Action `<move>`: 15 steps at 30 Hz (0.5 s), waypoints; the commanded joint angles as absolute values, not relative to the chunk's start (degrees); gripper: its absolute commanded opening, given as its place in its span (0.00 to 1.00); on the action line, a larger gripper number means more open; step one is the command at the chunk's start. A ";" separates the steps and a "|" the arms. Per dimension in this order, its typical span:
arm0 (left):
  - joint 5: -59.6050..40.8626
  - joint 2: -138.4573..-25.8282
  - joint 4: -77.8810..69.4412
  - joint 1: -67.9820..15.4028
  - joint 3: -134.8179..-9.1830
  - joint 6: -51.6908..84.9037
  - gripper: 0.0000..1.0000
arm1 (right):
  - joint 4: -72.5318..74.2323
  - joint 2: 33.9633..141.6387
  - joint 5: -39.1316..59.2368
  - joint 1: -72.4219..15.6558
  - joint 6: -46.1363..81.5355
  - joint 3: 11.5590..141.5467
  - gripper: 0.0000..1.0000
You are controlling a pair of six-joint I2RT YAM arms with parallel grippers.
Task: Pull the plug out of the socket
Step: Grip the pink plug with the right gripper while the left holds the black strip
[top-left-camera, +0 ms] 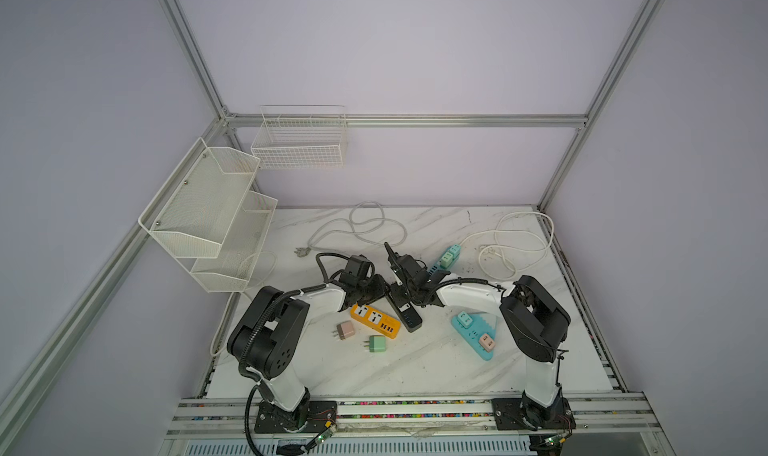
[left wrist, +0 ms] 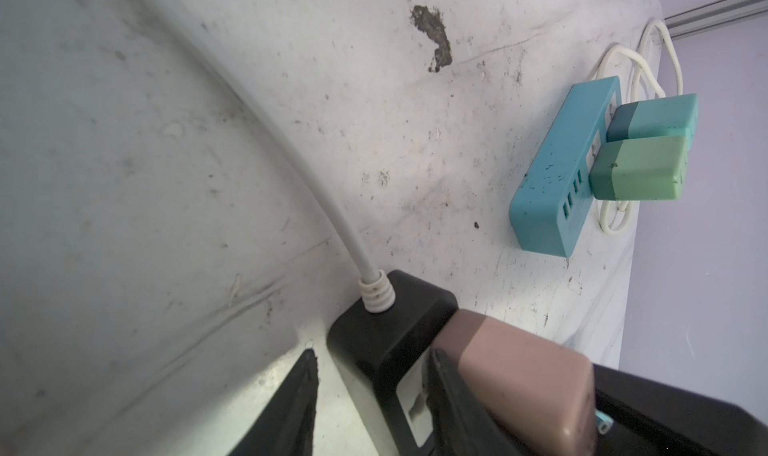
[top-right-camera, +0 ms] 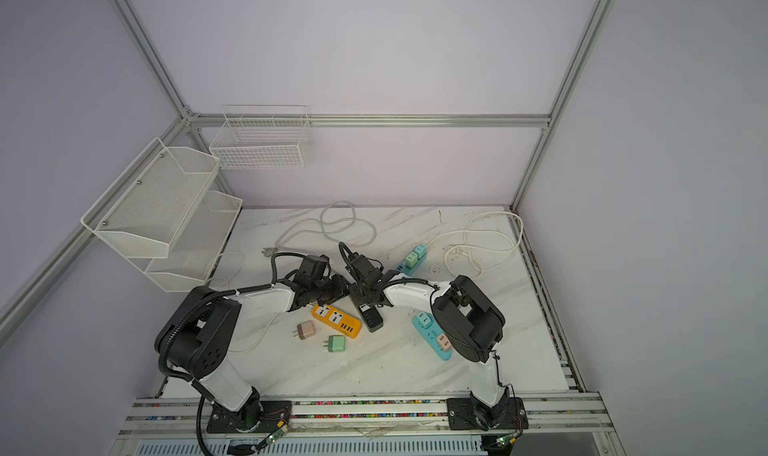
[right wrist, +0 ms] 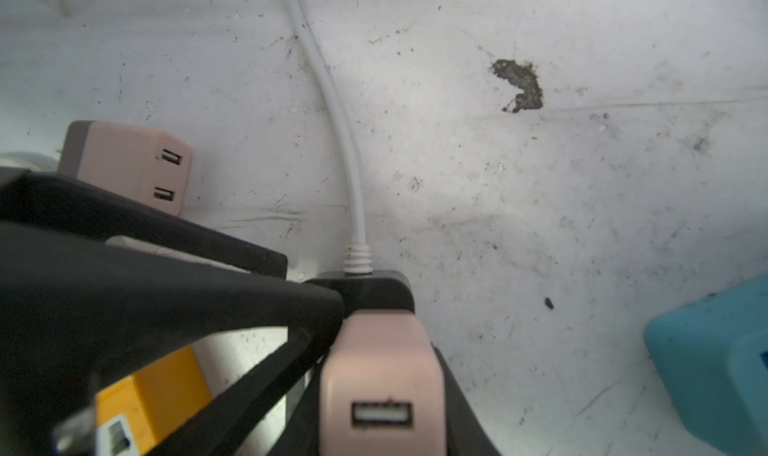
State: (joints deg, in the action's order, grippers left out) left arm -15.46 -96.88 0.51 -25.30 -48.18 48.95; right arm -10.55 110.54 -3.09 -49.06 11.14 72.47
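Clamped shut, the right fingers [right wrist: 465, 408] pinch the pink plug [right wrist: 382, 375] from both sides. The plug sits on the socket face of the black power strip [left wrist: 374, 341], just short of the strip's cord end, with its prongs hidden. The left fingers [left wrist: 305, 391] stand partly open astride that same end. One rests on the socket face against the plug, the other is beside the strip's edge with a sliver of counter [top-left-camera: 415, 362] showing between. In both top views the two wrists meet over the strip's far half, so only its near end is in sight.

Nearer than the strip, a green adapter [top-left-camera: 377, 343] and a dusty-pink adapter [top-left-camera: 345, 330] lie loose. The orange power strip [top-left-camera: 376, 320] lies just to the black strip's left. To its right, partly under the right arm, a light-teal strip [top-left-camera: 473, 333] carries a teal adapter [top-left-camera: 464, 320] and a pink adapter [top-left-camera: 486, 341]. Beyond the black strip, a blue strip [left wrist: 552, 175] holds two adapters [left wrist: 640, 171] side by side. The black strip's white cord [left wrist: 316, 192] curves away over the counter, with loops of cord [top-left-camera: 374, 225] farther off
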 commanded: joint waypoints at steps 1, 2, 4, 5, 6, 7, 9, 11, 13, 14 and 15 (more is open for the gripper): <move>-16.53 -96.47 -1.06 -26.21 -50.75 50.18 0.44 | -9.87 108.82 -2.11 -48.99 11.86 71.93 0.21; -16.01 -96.20 -1.20 -26.68 -50.25 50.27 0.44 | -9.63 108.72 -2.11 -49.02 11.94 71.82 0.21; -14.98 -96.08 -1.22 -27.45 -49.36 50.19 0.44 | -9.15 108.62 -2.02 -49.02 12.05 71.74 0.21; -14.86 -96.30 -1.18 -27.55 -48.83 50.40 0.44 | -9.07 108.74 -1.93 -49.04 12.12 71.72 0.21; -14.64 -96.67 -1.10 -27.50 -48.40 50.64 0.44 | -9.05 108.81 -2.00 -49.02 12.11 71.85 0.21; -14.23 -97.01 -0.72 -27.58 -48.03 50.87 0.43 | -9.07 108.94 -2.02 -49.04 12.12 72.04 0.20; -13.74 -97.04 -0.48 -27.75 -47.25 50.84 0.43 | -8.90 108.90 -1.53 -49.04 12.13 72.32 0.20; -12.88 -96.69 -0.44 -27.91 -46.27 50.80 0.42 | -8.77 108.81 -0.87 -49.03 11.79 72.49 0.19; -12.19 -96.37 -0.18 -27.91 -45.36 50.80 0.41 | -9.19 108.73 -1.47 -49.02 11.93 72.86 0.20; -12.04 -96.21 -0.12 -27.93 -44.79 50.73 0.41 | -9.32 108.64 -2.35 -49.01 12.33 72.97 0.19; -12.19 -96.22 -0.37 -27.93 -44.14 50.86 0.41 | -9.57 108.68 -3.52 -49.04 12.52 73.06 0.19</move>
State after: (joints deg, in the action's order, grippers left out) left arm -12.14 -96.86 0.12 -27.16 -47.33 50.43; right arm -10.50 110.50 -2.68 -48.90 11.35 72.44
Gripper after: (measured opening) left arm 0.411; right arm 0.312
